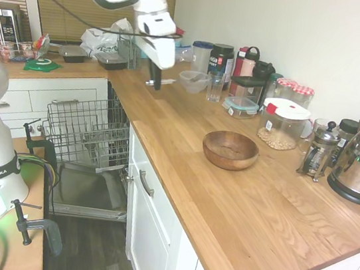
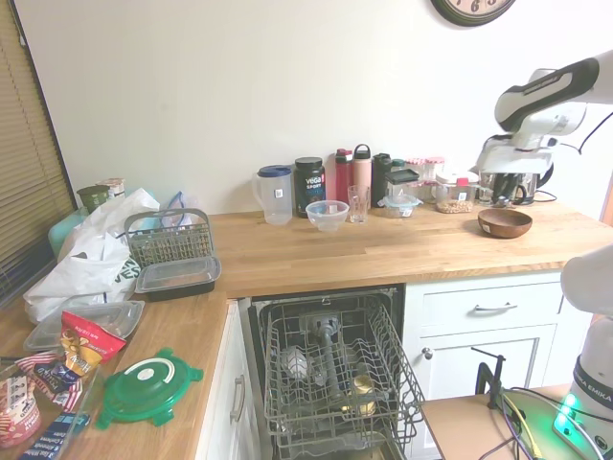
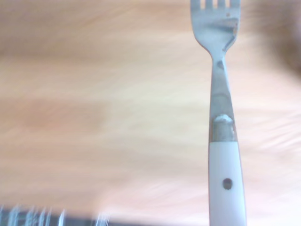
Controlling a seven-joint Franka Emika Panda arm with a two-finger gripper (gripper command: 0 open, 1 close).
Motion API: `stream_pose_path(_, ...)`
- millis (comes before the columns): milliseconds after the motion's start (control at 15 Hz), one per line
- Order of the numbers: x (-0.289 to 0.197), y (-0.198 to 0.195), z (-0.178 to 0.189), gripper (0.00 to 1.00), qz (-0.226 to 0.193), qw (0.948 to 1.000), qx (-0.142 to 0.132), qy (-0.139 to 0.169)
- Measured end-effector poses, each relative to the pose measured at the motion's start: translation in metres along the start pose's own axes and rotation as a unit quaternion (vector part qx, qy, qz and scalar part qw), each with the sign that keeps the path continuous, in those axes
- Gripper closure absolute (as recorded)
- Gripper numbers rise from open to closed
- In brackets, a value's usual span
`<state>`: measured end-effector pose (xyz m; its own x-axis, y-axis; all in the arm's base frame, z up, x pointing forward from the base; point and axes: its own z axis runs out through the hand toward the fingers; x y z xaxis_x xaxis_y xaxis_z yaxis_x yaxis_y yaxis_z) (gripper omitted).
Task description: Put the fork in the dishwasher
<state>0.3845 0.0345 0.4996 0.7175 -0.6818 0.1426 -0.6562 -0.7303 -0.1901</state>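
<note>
1. One gripper (image 1: 154, 83): hangs above the wooden counter (image 1: 237, 203), fingers pointing down and clamped on a white-handled fork.
2. Fork (image 3: 220, 101): close and lengthwise in the wrist view, tines away from the camera, over bare wood; judged held by the handle, ready to carry.
3. Dishwasher (image 2: 330, 369): door down, wire rack (image 1: 87, 129) pulled out, so it can take a drop from above.
4. Wooden bowl (image 1: 230, 149): well apart, uninvolved.
</note>
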Motion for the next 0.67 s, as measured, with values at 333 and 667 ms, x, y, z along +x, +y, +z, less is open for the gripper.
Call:
stream_pose_path(333, -0.227, -0.073, 0.011, 1.00, -0.054, 0.9945, -0.027, 0.086)
stream_pose_path(667, -0.326, -0.104, 0.101, 1.00, -0.095, 0.9848, -0.080, 0.121)
